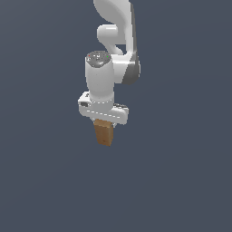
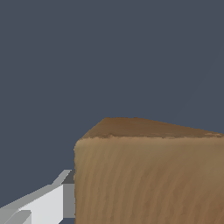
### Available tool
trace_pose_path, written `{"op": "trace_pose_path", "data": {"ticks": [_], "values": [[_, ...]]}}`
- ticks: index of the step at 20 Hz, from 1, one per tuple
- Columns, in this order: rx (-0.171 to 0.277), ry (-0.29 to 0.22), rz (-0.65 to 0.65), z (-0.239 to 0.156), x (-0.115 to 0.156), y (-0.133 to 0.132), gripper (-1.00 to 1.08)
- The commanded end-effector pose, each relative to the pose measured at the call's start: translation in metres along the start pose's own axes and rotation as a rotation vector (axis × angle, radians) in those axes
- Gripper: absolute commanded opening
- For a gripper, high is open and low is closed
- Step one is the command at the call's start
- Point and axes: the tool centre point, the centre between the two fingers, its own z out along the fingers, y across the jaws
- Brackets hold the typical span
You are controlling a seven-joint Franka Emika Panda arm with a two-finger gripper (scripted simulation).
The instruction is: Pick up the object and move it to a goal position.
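My gripper clamps the block by its top, leaving it hanging free for carrying

Your exterior cam sat back w/ only part of the arm in frame; wrist cam looked close-up along the block, shared by both.

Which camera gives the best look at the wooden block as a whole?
The exterior view: the block shows nearly whole, hanging below the white gripper that holds it. The wrist view shows the block so close that only two wood-grain faces fit, cut off by the frame, with one finger beside it.
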Motion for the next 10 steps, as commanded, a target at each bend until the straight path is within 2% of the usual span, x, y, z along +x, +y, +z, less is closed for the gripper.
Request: {"op": "trace_pose_path", "data": {"ticks": [1,10], "values": [[0.002,0.039,0.017,-0.017,0.004,-0.01,-1.0],[-0.002,0.165,0.091,-0.07,0.004,-0.05,-1.0]]}}
